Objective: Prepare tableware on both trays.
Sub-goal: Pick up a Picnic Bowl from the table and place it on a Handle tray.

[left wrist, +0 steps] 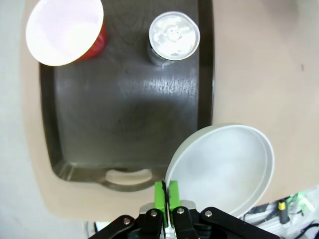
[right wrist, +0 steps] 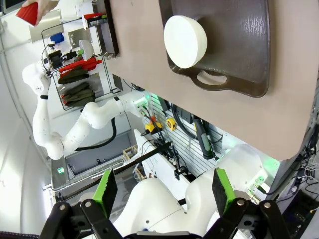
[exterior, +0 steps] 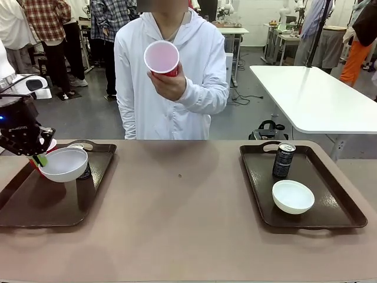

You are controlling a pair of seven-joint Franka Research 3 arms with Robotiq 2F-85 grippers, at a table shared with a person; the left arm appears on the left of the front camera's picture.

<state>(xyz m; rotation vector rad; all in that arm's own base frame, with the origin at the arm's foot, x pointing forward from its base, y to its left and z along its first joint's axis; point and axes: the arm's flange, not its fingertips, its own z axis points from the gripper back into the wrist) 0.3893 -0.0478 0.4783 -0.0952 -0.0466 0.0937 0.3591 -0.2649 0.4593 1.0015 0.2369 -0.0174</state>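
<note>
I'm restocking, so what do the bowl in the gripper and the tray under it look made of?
Bowl: looks like smooth matte white plastic, thin-rimmed; ceramic can't be ruled out. Tray: dark brown, probably moulded plastic, semi-gloss with a soft sheen, rounded rim and cut-out handle. The left gripper pinches the bowl's rim.

The right gripper (right wrist: 164,191) hangs off the desk (right wrist: 144,55) edge, its green-padded fingers (right wrist: 105,191) spread wide with nothing between them. Beyond them lies a tray (right wrist: 239,45) on the desk, its cut-out handle nearest the desk edge. A white bowl (right wrist: 185,41) sits in the tray, close to that handle. At the top left corner a hand (right wrist: 47,5) holds a red cup (right wrist: 29,13). The left arm (right wrist: 75,129) shows below the desk edge.
</note>
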